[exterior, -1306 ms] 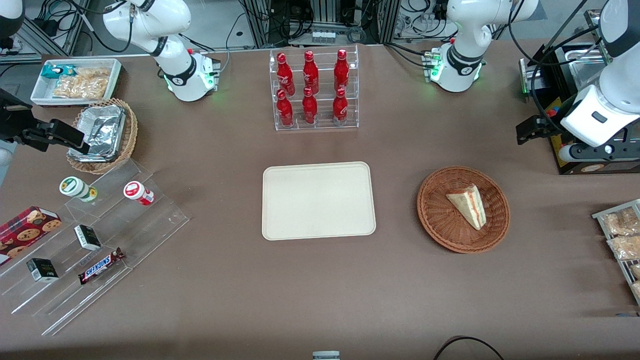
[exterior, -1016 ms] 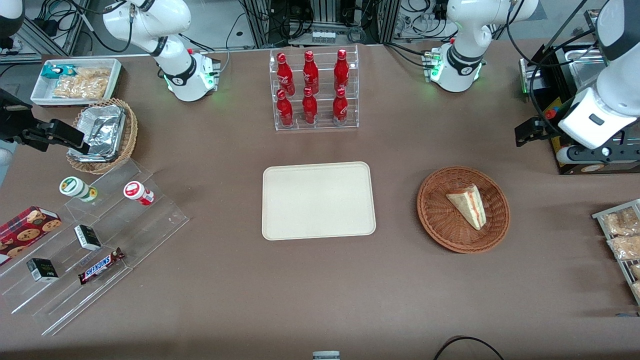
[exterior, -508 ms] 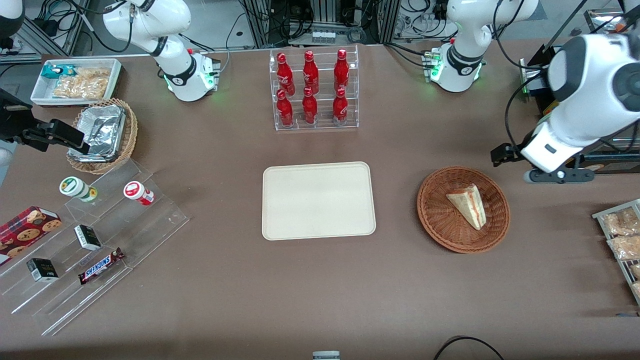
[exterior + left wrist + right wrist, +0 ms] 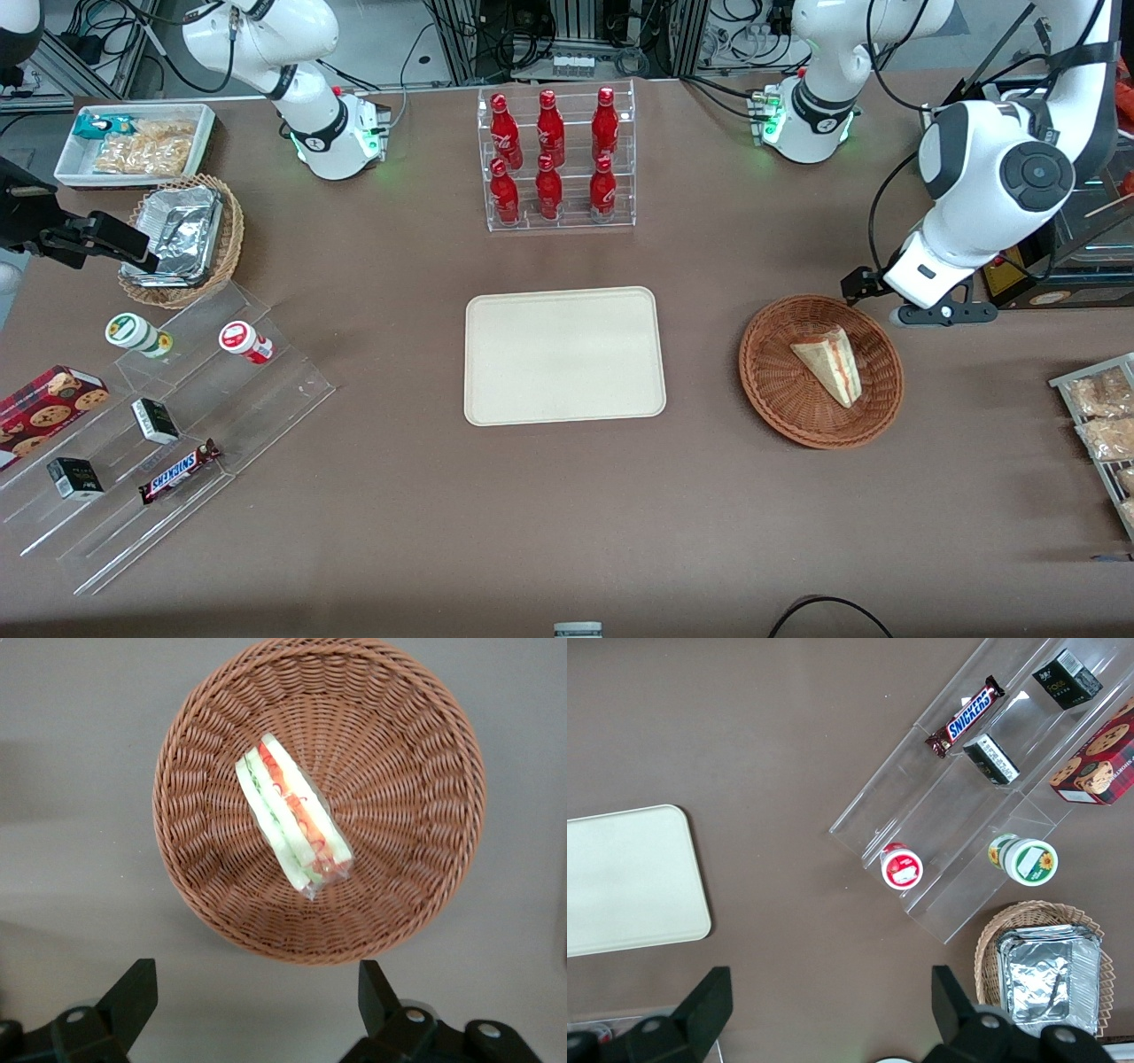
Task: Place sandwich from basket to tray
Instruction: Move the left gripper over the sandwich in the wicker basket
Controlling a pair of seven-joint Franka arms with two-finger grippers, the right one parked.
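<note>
The brown worktop (image 4: pixel 567 514) is carrying everything. Near its middle the cream tray (image 4: pixel 564 355) is lying flat with nothing on it. Farther from the front camera than the tray, a clear rack of red bottles (image 4: pixel 555 159) is standing upright.

Toward the parked arm's end, a stepped clear display stand (image 4: pixel 168 434) is holding a Snickers bar (image 4: pixel 180 470), small dark cartons and two lidded cups. A tan wicker basket with a foil container (image 4: pixel 183 237) is sitting farther from the front camera than this stand, with a white bin of snack packets (image 4: pixel 133 143) farther still.

Toward the working arm's end, beside the tray and apart from it, the reddish-brown basket (image 4: pixel 775 390) is resting on the worktop. The sandwich (image 4: pixel 829 363) is lying inside the basket, near its centre, with its layered cut edge of red, orange and green showing in the wrist view (image 4: pixel 293 816), wrapped in clear film.

The left arm's gripper (image 4: pixel 895 297) is hovering high above the basket, clear of the sandwich. In the wrist view the gripper (image 4: pixel 255 1001) is spread wide, its two fingers (image 4: pixel 133 997) well apart and holding nothing, with the basket (image 4: pixel 416 895) between and past them.
</note>
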